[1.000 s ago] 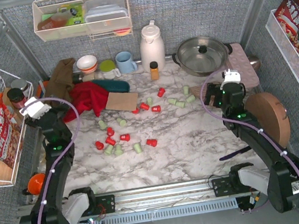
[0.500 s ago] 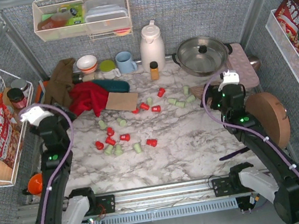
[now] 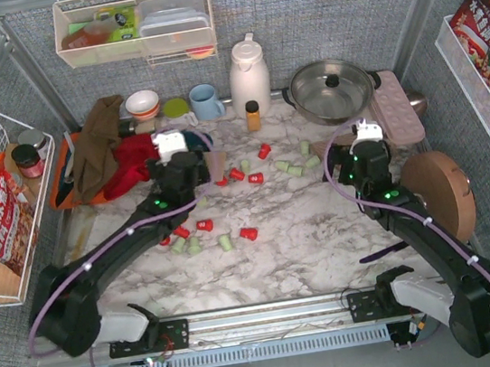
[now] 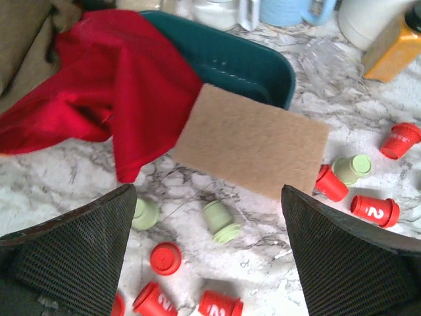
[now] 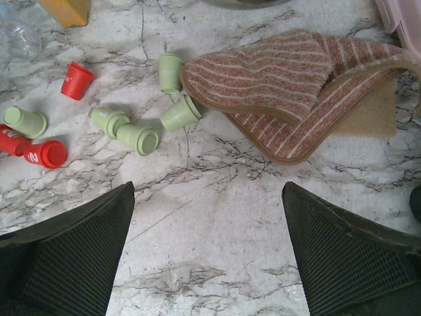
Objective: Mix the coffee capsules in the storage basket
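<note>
Left gripper (image 4: 207, 197): jaws wide, empty, hanging just in front of the basket (image 4: 250, 62). A red cloth (image 4: 125, 85) drapes the basket's left end and a tan pad (image 4: 253, 141) lies across its near rim. I'd say both can stay in place, the capsules being picked up first. Capsules (image 4: 222, 222) lie loose in front of the basket. Right gripper (image 5: 207, 191): wide, empty, well right of it, near a striped cloth (image 5: 289, 79).

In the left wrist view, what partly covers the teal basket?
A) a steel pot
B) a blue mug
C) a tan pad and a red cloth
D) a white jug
C: the tan pad overlaps the near wall of the storage basket; the red cloth covers its left end.
</note>
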Action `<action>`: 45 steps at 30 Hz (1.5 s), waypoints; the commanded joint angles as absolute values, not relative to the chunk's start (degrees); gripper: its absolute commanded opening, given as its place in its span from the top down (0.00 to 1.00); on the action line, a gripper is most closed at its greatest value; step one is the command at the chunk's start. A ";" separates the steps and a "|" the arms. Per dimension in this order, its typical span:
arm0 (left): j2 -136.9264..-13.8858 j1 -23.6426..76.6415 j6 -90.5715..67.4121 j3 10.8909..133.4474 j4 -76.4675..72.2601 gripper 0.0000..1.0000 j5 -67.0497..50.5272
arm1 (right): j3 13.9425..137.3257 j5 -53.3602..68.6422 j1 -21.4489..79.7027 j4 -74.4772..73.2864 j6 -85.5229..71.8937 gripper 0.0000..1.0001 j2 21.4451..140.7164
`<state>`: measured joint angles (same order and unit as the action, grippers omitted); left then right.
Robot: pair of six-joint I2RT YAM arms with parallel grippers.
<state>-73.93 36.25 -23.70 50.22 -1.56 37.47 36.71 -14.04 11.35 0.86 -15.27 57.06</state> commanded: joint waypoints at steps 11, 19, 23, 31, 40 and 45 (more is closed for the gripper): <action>-107.04 49.53 -11.01 74.49 4.12 0.14 51.95 | 38.03 -14.31 11.52 2.96 -17.97 0.01 60.64; -112.18 50.38 -11.04 75.44 5.39 0.20 56.37 | 37.84 -14.17 11.51 3.15 -19.02 0.01 60.59; -112.26 50.45 -8.78 73.48 2.41 0.19 56.71 | 38.03 -13.53 11.51 3.25 -19.55 0.01 61.27; -113.61 50.62 -2.08 69.01 -8.08 0.20 56.94 | 38.14 -13.49 11.56 3.08 -19.76 0.01 61.58; -116.85 50.62 5.79 66.89 -18.65 0.29 59.71 | 38.32 -13.67 11.56 3.08 -19.86 0.01 62.39; -118.93 50.61 10.39 66.45 -24.13 0.36 62.18 | 38.32 -13.87 11.51 3.01 -19.86 0.01 62.49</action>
